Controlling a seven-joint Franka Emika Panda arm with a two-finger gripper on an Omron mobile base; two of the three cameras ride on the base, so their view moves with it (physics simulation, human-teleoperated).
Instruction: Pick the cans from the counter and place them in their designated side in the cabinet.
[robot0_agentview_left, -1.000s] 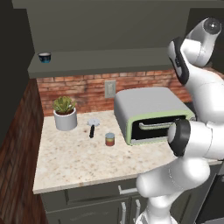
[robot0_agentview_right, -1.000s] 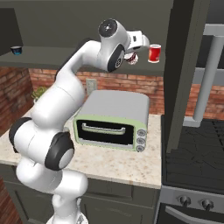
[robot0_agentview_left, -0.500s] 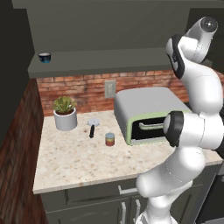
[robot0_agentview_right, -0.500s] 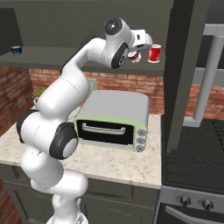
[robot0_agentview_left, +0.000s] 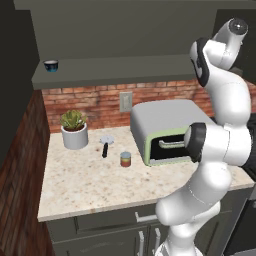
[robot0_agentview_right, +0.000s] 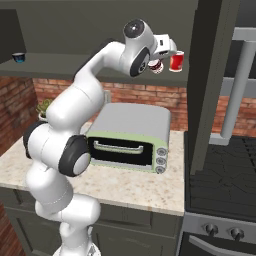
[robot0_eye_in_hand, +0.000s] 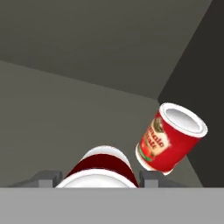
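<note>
Here the arm has reached higher and further toward the right end of the cabinet (robot0_agentview_right: 100, 65) than a second ago. In the right base view the gripper (robot0_agentview_right: 159, 64) now sits closer to the bright red can (robot0_agentview_right: 176, 61) on the shelf board, and the elbow has swung up. The base cameras have not moved; the toaster oven (robot0_agentview_right: 132, 137), counter (robot0_agentview_left: 85, 185) and brick wall (robot0_agentview_left: 95, 102) lie where they did.

The gripper is closed on the dark red and white can (robot0_agentview_right: 156, 65). In the hand view the two fingertips (robot0_eye_in_hand: 151, 178) flank that can (robot0_eye_in_hand: 101, 168), whose white end faces the camera, so its long axis runs along the gripper's line of sight, toward the shelf interior. In the right base view the held can appears tilted off vertical, just left of the bright red can and apart from it.

The bright red can (robot0_eye_in_hand: 169, 138) stands on the shelf near the cabinet's right side wall; in the hand view its open pale top points up and to the right, a lean owed to the rolled camera.

The second task can (robot0_agentview_left: 125, 159), with an orange-red label, stands upright on the counter, between the potted plant (robot0_agentview_left: 74, 129) and the toaster oven, near a small dark-handled utensil (robot0_agentview_left: 106, 146). A tiny blue bowl (robot0_agentview_left: 50, 65) rests at the shelf's left end.
</note>
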